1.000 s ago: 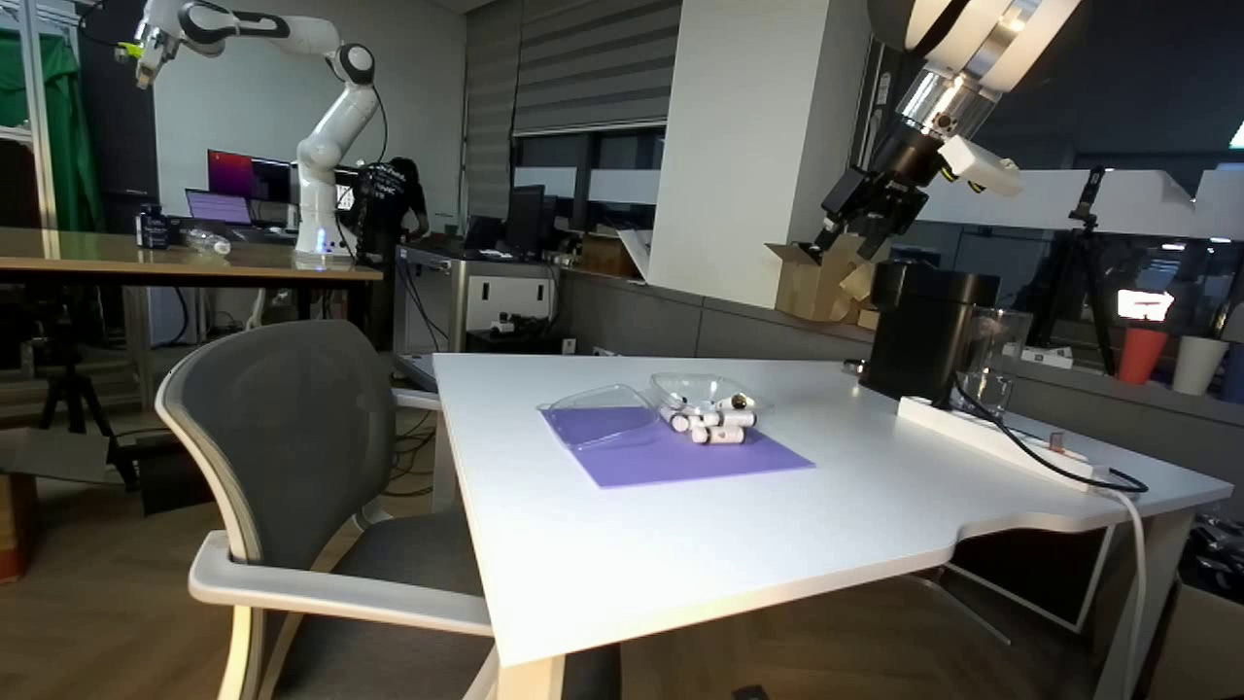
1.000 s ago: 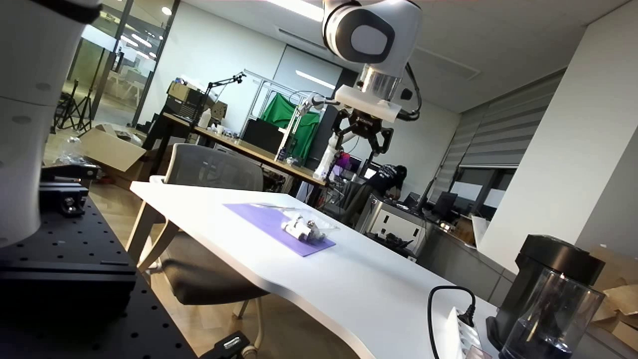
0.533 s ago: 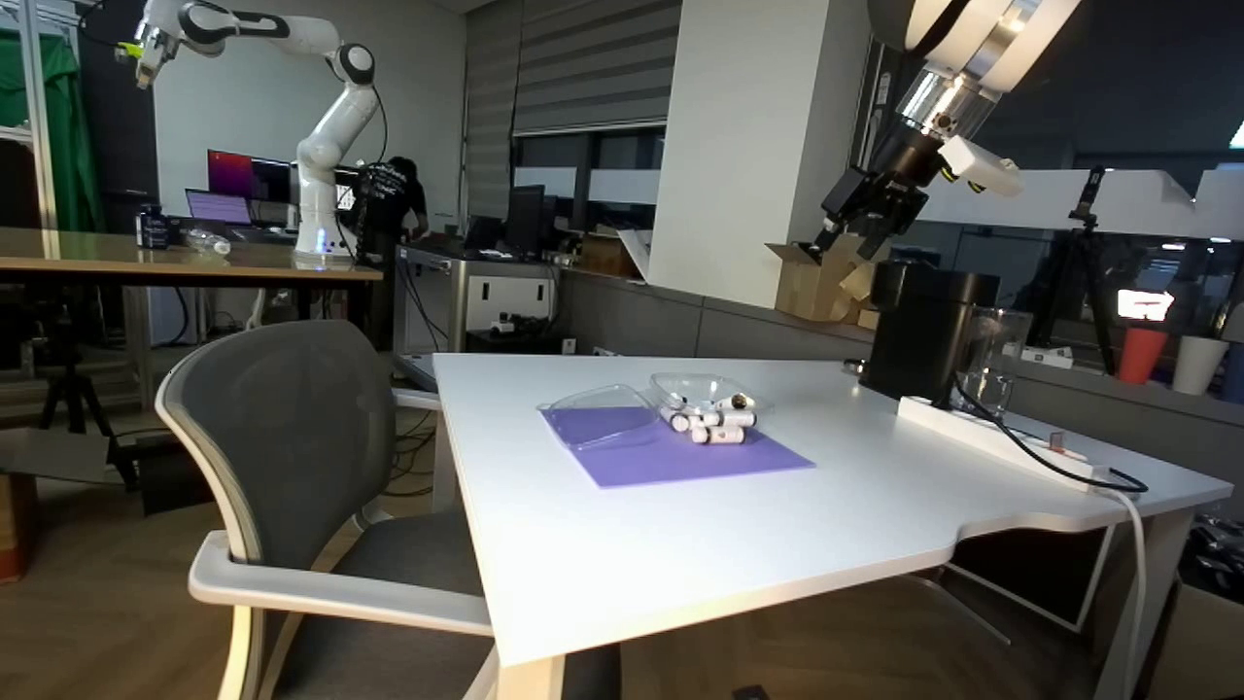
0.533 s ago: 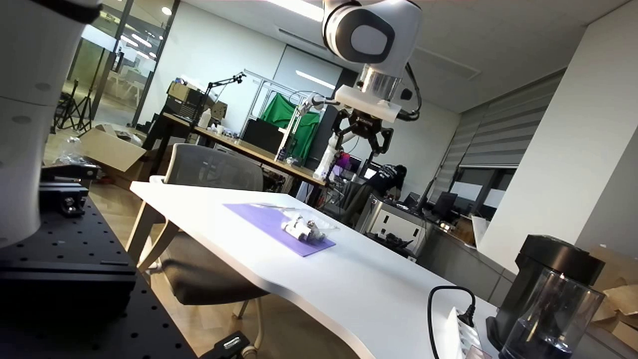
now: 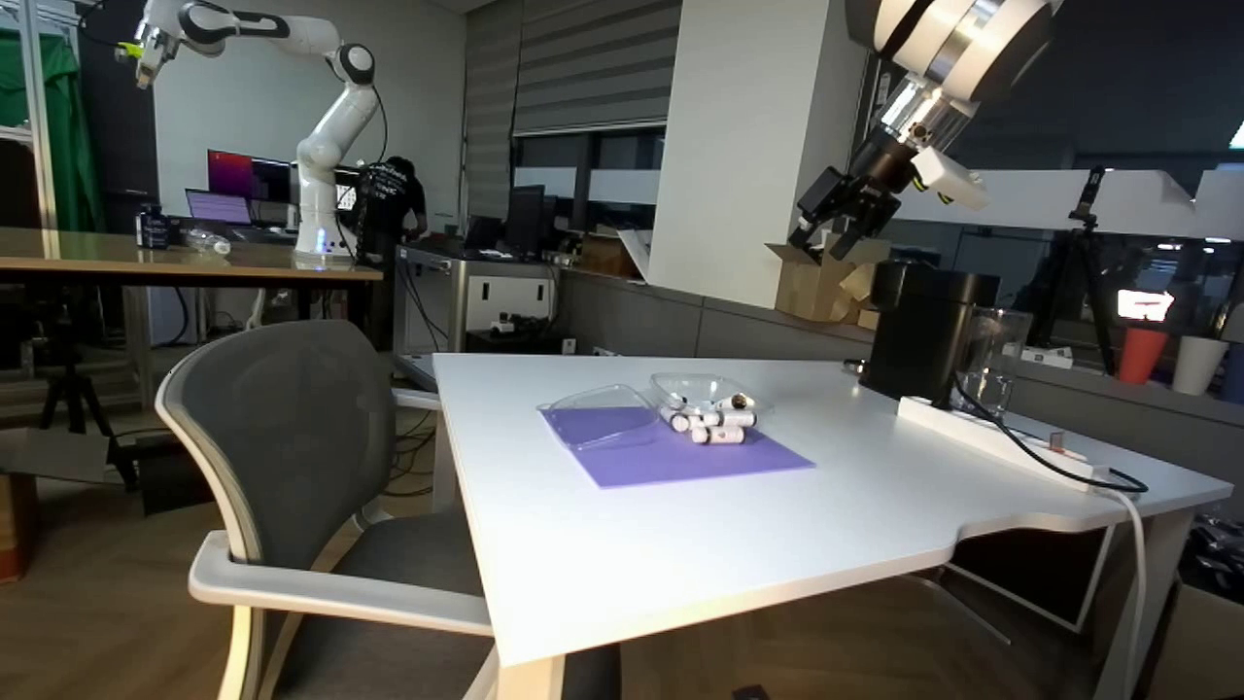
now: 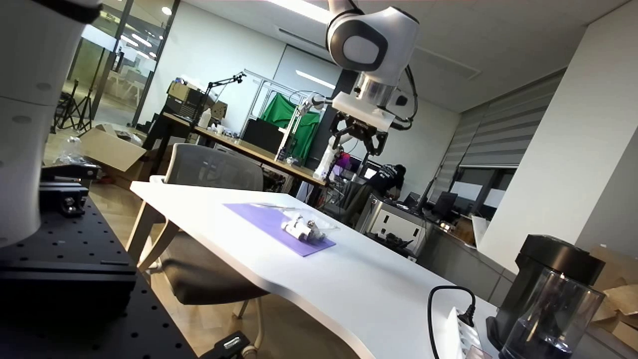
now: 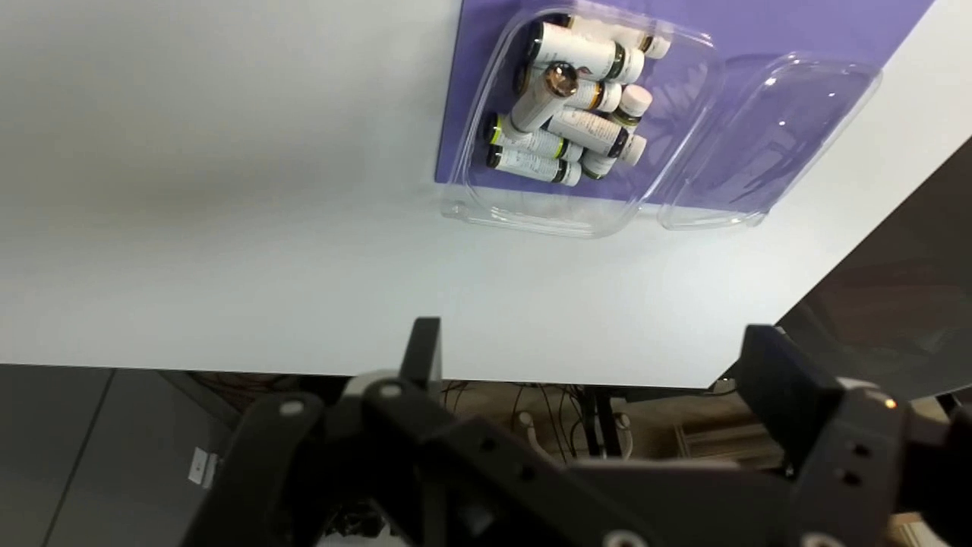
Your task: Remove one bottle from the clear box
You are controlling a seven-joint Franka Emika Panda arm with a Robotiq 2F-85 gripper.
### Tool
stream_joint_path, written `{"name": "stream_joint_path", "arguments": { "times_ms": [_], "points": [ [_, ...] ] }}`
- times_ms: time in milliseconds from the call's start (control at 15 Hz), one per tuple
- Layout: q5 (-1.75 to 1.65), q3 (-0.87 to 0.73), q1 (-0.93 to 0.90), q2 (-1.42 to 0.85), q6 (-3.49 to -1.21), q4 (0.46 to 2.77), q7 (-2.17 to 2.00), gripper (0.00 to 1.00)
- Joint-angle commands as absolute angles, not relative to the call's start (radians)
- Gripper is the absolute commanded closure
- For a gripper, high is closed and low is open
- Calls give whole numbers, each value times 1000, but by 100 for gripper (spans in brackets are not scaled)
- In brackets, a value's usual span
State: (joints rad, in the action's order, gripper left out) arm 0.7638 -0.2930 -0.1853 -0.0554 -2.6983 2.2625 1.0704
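The clear box (image 7: 562, 222) lies open on the purple mat in the wrist view, its see-through lid (image 7: 774, 137) folded out to the right. Several small white-labelled bottles (image 7: 581, 55) lie piled inside; one bottle (image 7: 541, 106) is tilted up on top of the others. The box (image 5: 698, 381) and bottles (image 5: 719, 436) also show in an exterior view, and the bottles (image 6: 297, 229) show small in an exterior view. My gripper (image 7: 592, 328) is open and empty. It hangs high above the table, apart from the box; in both exterior views the gripper (image 5: 821, 245) (image 6: 345, 174) is in the air.
The purple mat (image 5: 671, 469) lies on the white table (image 5: 739, 535). A black machine with a clear tank (image 5: 918, 331) and a white power strip (image 5: 1001, 442) with a black cable stand at one end. A grey chair (image 5: 292, 447) stands against the table's side.
In the last half second my arm and gripper have shifted a little to the left in both exterior views. Before that they were still. The box and bottles have not moved.
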Motion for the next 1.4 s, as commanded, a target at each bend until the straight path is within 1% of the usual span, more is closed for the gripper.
{"name": "stream_joint_path", "arguments": {
  "times_ms": [0,267,667,867,933,1000,1333],
  "points": [
    [884,-267,-186,-162,-2717,2181,1174,0],
    [992,-233,-175,-261,-2721,2120,1270,0],
    [1031,-213,-173,-386,-2722,2056,1294,0],
    [947,-253,-189,-458,-2682,1992,1160,0],
    [829,-183,-107,-478,-2670,1968,1047,0],
    [815,-290,-195,-513,-2614,1931,1004,0],
    [638,-336,-173,-661,-2293,1679,711,0]
  ]
}}
